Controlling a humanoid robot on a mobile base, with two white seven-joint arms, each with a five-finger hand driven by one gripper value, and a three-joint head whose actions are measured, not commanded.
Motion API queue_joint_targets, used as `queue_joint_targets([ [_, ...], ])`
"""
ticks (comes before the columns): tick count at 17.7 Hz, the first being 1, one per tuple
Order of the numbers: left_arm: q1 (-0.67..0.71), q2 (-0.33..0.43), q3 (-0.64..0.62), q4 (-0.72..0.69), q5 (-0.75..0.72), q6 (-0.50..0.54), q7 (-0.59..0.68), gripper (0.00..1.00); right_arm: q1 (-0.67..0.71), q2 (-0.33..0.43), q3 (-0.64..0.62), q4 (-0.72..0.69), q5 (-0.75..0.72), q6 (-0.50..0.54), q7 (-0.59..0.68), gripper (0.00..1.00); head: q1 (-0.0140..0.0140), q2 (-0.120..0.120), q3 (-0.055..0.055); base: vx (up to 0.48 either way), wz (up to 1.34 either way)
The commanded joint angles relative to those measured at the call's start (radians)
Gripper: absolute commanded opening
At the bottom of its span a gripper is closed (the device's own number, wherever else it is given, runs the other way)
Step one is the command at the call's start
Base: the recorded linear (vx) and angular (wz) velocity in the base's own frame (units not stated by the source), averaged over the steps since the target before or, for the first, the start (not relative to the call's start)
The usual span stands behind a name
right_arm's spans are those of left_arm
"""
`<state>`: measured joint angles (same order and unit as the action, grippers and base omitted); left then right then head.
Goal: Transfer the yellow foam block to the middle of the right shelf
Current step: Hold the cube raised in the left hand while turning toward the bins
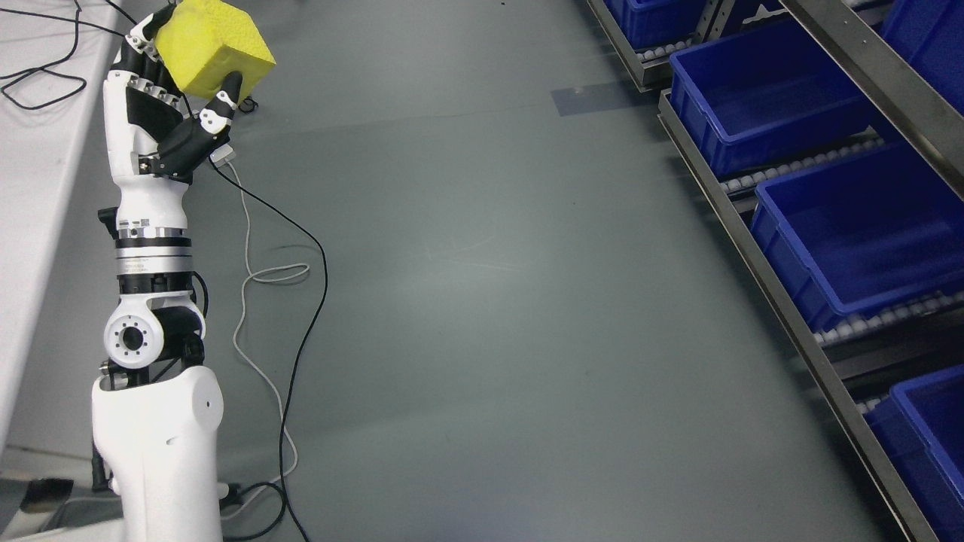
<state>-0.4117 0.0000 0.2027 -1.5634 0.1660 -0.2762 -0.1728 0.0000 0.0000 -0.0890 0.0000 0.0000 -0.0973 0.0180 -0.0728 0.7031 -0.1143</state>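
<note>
Your left hand [177, 90] has its fingers clamped round the yellow foam cube [213, 47], lifted beside the white tabletop [38, 173], so pickup's done and the carry across to the metal right shelf [761, 248] with blue plastic bins [851, 248] is left.

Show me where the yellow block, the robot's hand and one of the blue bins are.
yellow block [215, 49]: head view, on its front face.
left hand [162, 113]: head view, on the palm, fingers around the block.
blue bin [776, 94]: head view, on its inside floor.
</note>
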Motion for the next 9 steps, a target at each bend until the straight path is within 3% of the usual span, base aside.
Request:
queue_joint_targets([
  [1, 0.001, 0.017, 0.000, -0.001, 0.000, 0.002, -0.001, 0.46, -0.003, -0.017, 0.000, -0.017, 0.000, 0.001, 0.000, 1.00, 0.0000, 0.000, 0.000, 0.430, 0.00],
  [9, -0.004, 0.017, -0.005, -0.001, 0.001, 0.012, -0.001, 0.46, -0.002, -0.017, 0.000, -0.017, 0.000, 0.001, 0.000, 1.00, 0.0000, 0.000, 0.000, 0.422, 0.00],
])
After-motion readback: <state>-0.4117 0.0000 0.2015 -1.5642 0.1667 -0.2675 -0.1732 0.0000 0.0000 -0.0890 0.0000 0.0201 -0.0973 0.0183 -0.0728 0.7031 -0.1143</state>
